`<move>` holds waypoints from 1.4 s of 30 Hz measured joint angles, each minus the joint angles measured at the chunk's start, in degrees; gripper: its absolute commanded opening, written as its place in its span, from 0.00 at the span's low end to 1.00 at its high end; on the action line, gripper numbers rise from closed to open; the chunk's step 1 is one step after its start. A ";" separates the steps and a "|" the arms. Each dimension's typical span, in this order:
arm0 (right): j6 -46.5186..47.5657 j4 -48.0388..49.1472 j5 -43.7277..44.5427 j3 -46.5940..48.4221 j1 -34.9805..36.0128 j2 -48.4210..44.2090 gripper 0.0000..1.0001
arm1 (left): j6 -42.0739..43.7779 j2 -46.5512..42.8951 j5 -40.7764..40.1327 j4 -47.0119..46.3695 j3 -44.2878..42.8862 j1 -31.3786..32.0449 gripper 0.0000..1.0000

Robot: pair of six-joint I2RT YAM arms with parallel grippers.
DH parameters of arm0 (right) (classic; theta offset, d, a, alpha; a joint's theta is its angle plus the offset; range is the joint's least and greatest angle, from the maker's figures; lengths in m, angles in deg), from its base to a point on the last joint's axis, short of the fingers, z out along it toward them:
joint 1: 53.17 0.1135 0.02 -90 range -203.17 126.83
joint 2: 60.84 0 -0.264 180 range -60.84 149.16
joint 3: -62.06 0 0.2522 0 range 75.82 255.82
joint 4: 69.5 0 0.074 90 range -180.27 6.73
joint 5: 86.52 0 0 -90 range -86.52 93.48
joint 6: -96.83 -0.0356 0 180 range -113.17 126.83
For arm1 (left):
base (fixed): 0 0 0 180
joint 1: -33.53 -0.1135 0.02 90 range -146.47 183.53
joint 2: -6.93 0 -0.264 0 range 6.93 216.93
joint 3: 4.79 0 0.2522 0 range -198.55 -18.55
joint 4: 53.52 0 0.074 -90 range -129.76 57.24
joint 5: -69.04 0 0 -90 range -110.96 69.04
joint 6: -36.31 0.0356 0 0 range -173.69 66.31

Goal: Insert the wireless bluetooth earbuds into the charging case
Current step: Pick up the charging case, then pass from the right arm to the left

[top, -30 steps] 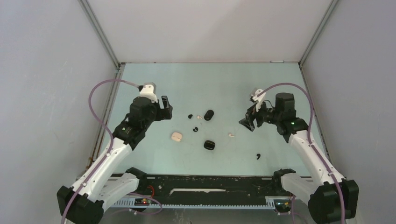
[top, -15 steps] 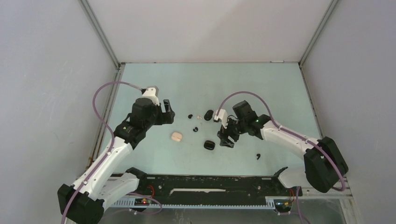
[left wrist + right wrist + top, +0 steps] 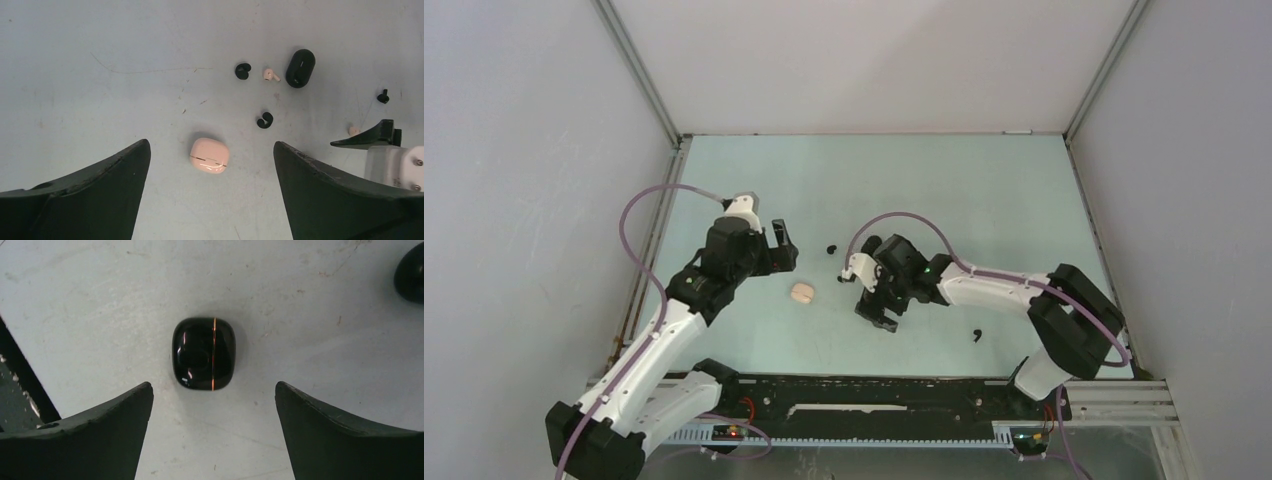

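Black fingers (image 3: 100,435) of the right gripper (image 3: 212,389) are seen spread wide, nothing pinched. A glossy black case (image 3: 204,353), shut and marked by a thin orange seam, lies on the table (image 3: 944,180) just ahead of the gap, untouched. Fingers of the left gripper (image 3: 782,245) are likewise noted wide apart and empty. A pink case (image 3: 209,155), also shut, is framed between them in the wrist view and lies on the table apart from both. The wireless bluetooth earbuds (image 3: 264,120) are found loose on the table: the nearest, black and curled, lies just beyond the pink case. Farther out a second black bud (image 3: 243,70) is noted, with a white bud (image 3: 271,75) just beside it and an oval black case (image 3: 300,61) near that. Toward the right arm (image 3: 1004,285), a whitish bud (image 3: 354,131) and a third black bud (image 3: 383,96) are recorded. A fourth black bud (image 3: 975,334) lies alone near the table's front edge, well apart from the rest.
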 measured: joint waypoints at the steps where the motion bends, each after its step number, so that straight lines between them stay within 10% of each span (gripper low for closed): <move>1: -0.48 0.00 0.98 0.76 0.70 1.16 0.90 | -0.07 -0.28 -0.33 0.09 0.22 0.00 1.00; 11: -2.82 0.26 8.37 4.42 4.35 7.98 0.78 | -0.13 0.24 -0.96 0.55 0.72 0.00 0.99; 20: -0.83 -0.22 8.39 4.63 5.07 8.20 0.44 | -1.05 1.75 2.64 -0.63 0.81 0.00 0.94; 42: 3.10 -3.98 -7.04 4.26 -1.77 -8.85 0.39 | -29.20 10.25 39.63 -35.63 14.27 3.78 0.65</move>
